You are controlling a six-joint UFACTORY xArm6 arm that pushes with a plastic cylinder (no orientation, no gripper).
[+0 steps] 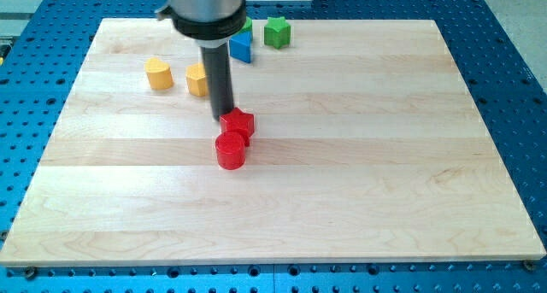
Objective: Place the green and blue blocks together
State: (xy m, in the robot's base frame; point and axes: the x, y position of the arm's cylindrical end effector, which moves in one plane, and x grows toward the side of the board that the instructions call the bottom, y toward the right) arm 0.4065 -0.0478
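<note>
Rod: a straight dark rod comes down from a grey and black mount at the view's top, left of centre.
My tip [224,119]: it sits on the table just at the upper left edge of the red star-like block, touching it or very nearly so; I cannot tell which.
Hand: there is none on this arm, only the rod, so nothing opens or clamps.
Green block [276,32]: a star-like shape near the table's top edge, right of the rod's mount.
Blue block [241,47]: just left of and slightly below the green one, close beside it with a small gap, partly hidden by the mount.
Second green piece [247,26]: a sliver shows above the blue block; its shape is hidden.
Red star-like block [238,124]: mid-table, touching the red cylinder [231,150] below it.
Yellow heart block [158,73]: upper left.
Yellow block [197,79]: beside the rod, partly hidden.
Table [385,173]: pale wooden board on a blue perforated base.
Writing: no readable label or brand.
</note>
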